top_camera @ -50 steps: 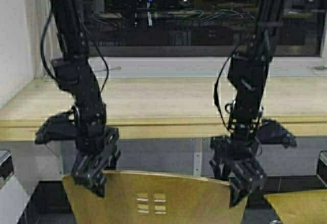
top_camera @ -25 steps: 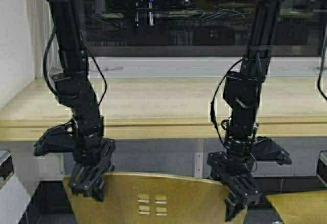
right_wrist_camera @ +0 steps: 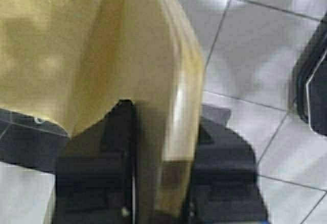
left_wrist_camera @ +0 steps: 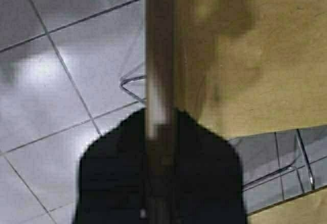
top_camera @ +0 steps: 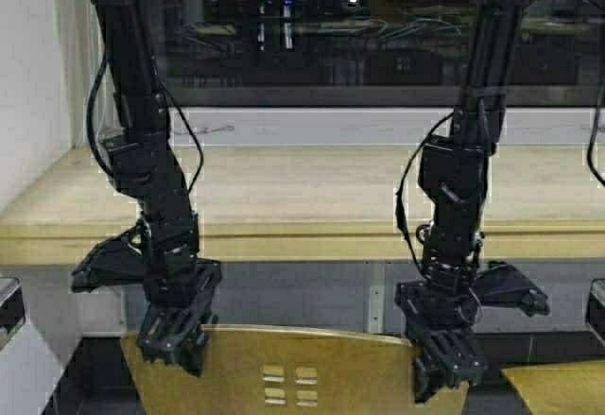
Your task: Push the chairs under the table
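I had both hands at the top edge of the mustard-yellow chair at the bottom of the high view: the left hand pinched the backrest near its left corner, and the right hand straddled it near the right corner. The backrest was a smooth, curved one-piece shell with a rounded rim and a small cluster of square cutouts near its top centre. In the left wrist view the thin edge of the shell ran straight between the dark fingers, with a chrome leg showing over pale grey floor tiles. In the right wrist view the rounded corner of the shell sat loosely between the black pads. The chair stood just in front of the counter, a long slab with a pale wood-look top and a yellowish front edge, its backrest below that edge. A grey panel closed the space beneath the counter. A second yellow chair peeked in at the lower right, just beside the first.
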Available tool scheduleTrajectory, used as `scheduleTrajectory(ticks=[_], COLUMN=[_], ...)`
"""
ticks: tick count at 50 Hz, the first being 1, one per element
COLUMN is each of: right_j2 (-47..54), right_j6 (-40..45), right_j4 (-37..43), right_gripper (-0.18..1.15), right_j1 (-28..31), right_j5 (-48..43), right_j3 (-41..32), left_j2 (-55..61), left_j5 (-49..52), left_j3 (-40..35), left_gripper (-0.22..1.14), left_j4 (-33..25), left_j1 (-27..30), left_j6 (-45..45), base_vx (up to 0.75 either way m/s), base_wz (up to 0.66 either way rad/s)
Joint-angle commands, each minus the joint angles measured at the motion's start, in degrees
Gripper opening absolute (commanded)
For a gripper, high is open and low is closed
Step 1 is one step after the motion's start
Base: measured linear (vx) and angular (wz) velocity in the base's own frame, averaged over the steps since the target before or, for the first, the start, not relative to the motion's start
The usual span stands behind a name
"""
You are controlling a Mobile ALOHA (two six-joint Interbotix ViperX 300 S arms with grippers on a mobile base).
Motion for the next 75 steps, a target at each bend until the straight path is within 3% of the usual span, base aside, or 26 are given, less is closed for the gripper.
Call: scheduleTrajectory(ticks=[1, 30, 75], right_j2=[-1.76, -0.97, -1.76], right_j6=[-2.81, -2.55, -2.64], right_j4=[-2.02, -5.98, -2.99], right_gripper=[0.04, 0.04, 0.04], right_j1=[0.09, -2.64, -2.46], right_j5=[0.53, 1.32, 0.00], right_j3=[-3.08, -8.17, -4.75], left_j2=[0.53, 0.44, -0.35], left_j5=[0.35, 0.35, 1.32], left_j3=[-0.62, -5.01, -7.03], left_gripper=[0.02, 0.02, 0.02], left_j4=[-0.53, -0.09, 4.57], left_j1=[0.35, 1.93, 3.60], left_j6=[-0.70, -0.35, -0.18], base_vx=[0.06, 0.16, 0.24], base_wz=[0.03, 0.09, 0.03])
